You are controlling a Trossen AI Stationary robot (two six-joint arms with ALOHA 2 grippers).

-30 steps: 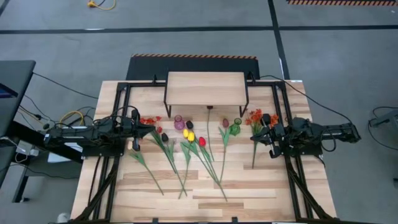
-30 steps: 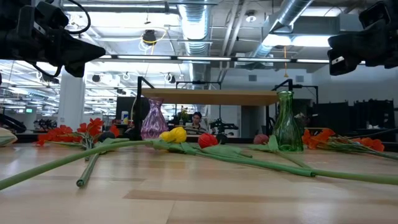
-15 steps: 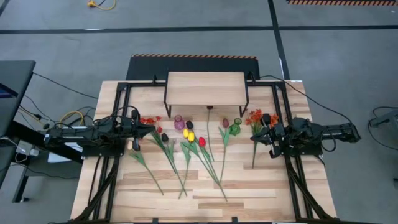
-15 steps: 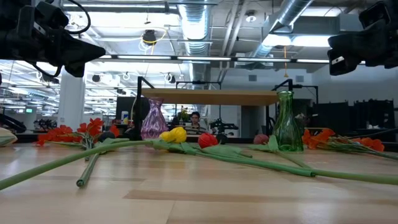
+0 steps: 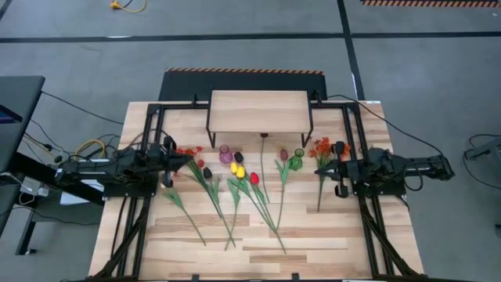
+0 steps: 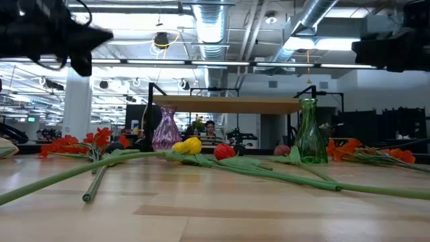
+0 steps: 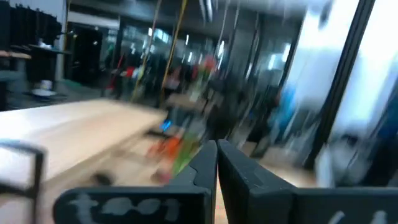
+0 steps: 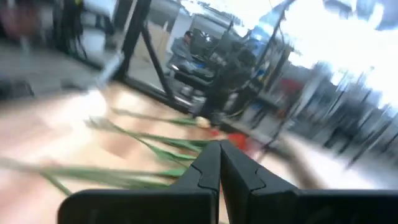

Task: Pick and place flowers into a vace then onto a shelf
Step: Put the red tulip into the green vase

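Observation:
The flowers [image 5: 237, 178] lie on the wooden table with their long green stems fanned toward the near edge: yellow [image 6: 188, 144], red [image 5: 254, 178], dark maroon [image 5: 207, 172] and pink [image 5: 283, 155] tulips. One orange-red spray [image 5: 186, 151] lies at the left and another [image 5: 322, 146] at the right. A purple vase [image 5: 225, 154] and a green vase [image 5: 297, 160] stand upright before the shelf [image 5: 258, 111]. My left gripper [image 5: 189, 161] hovers shut over the left spray. My right gripper [image 5: 319, 169] hovers shut by the right spray. Both are above the table and hold nothing.
The shelf stands on thin black legs at the table's far middle, inside a black metal frame [image 5: 153, 117] that runs along the table's sides. Bare tabletop [image 5: 258, 254] lies toward the near edge, beyond the stem ends. A person [image 6: 212, 128] sits far behind the table.
Both grippers stay shut in place over the table. My left gripper has tipped its fingers upward, rolled a little and risen slightly. My right gripper has rolled about its own pointing line. The flowers and vases have not moved.

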